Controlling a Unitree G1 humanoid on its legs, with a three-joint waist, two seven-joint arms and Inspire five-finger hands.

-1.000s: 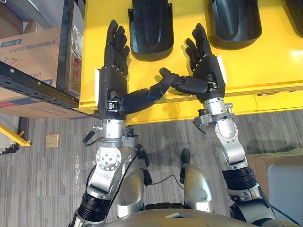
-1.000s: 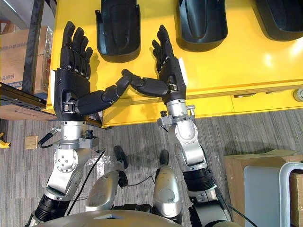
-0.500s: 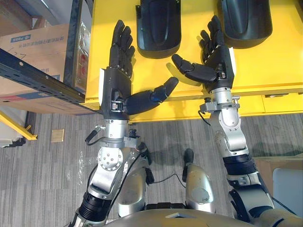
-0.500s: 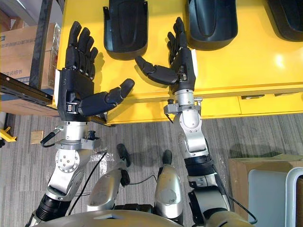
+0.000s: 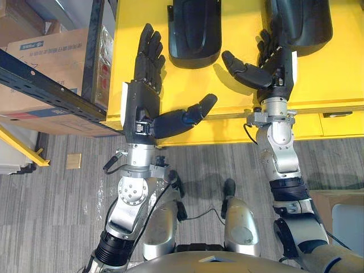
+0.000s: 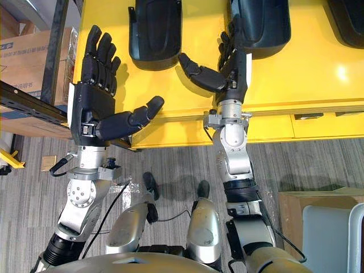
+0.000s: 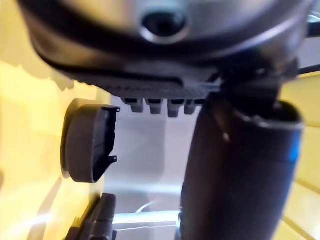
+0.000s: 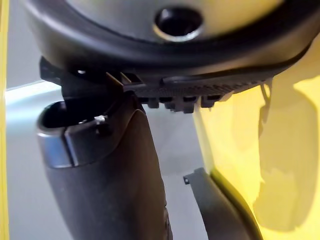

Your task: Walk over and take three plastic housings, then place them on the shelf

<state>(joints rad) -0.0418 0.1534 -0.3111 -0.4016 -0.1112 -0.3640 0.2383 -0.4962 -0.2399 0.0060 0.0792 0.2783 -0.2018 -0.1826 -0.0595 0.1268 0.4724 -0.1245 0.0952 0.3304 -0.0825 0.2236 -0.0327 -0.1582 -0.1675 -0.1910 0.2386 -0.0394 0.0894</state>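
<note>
We see both open: left robot hand (image 5: 140, 105) over the counter (image 5: 341, 79) edge, right robot hand (image 5: 277, 71) with a housing (image 5: 310, 23) at its fingertips.

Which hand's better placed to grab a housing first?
Right. The right hand, open, has fingertips at the near end of one housing; the left hand, also open, sits beside the other housing, apart.

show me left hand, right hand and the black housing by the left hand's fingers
left hand (image 5: 139, 108): left eye view, on its bulk below the fingers
right hand (image 5: 278, 77): left eye view, on its bulk below the fingers
black housing (image 5: 194, 28): left eye view, middle of its top
</note>
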